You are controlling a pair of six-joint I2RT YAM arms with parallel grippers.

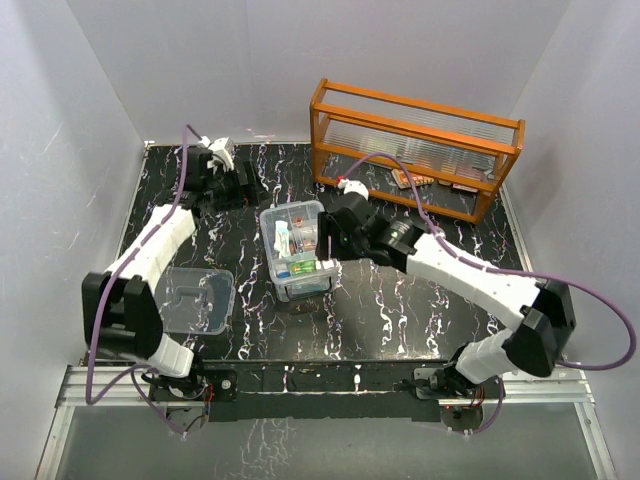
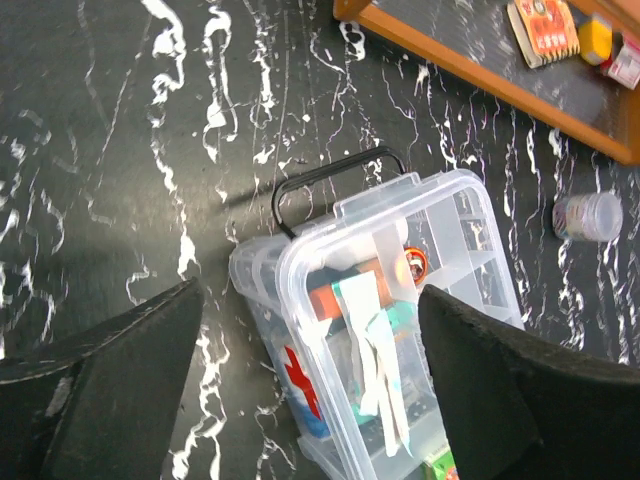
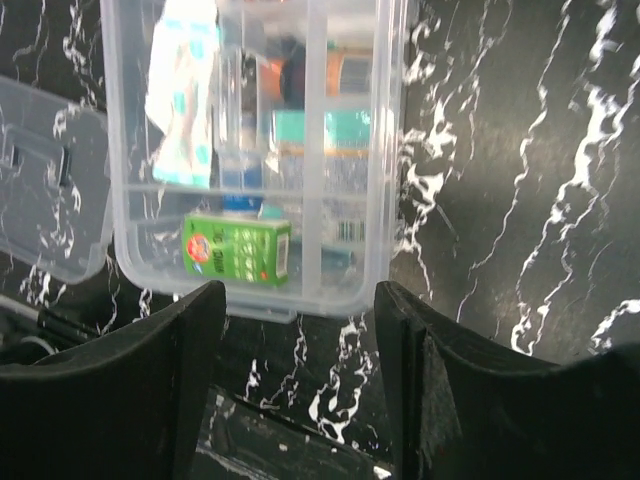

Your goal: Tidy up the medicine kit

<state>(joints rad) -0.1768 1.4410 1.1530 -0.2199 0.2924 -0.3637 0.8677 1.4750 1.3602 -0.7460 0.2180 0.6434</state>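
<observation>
Nearest, to the near-left of the medicine kit (image 1: pixel 295 250), its clear lid (image 1: pixel 195 300) lies flat on the black marbled surface (image 1: pixel 400 300), apart from the box, so the kit stands open. The kit sits mid-surface, its compartments holding a green carton (image 3: pixel 237 250), a strip of plasters (image 3: pixel 180 90) and an orange item (image 3: pixel 345 70). The right jaws hang just beside the kit's right wall, fingers (image 3: pixel 120 400) moderately apart with nothing between them. Beyond the kit's far-left corner, the left jaws stand wide and empty, facing the kit's dark handle (image 2: pixel 335 180).

Judged from this, the step is grasping the kit itself. A small clear vial (image 2: pixel 588 215) sits to the right of the kit, short of the orange rack (image 1: pixel 415 145) at far right. To do it well, the right jaws should line up with the kit's wall before closing, so the light box is not shoved. Open room lies to the kit's near-right. The rack's low front rail crowds the far-right, and the lid sits close to the left arm (image 1: pixel 120 320), leaving little slack there.
</observation>
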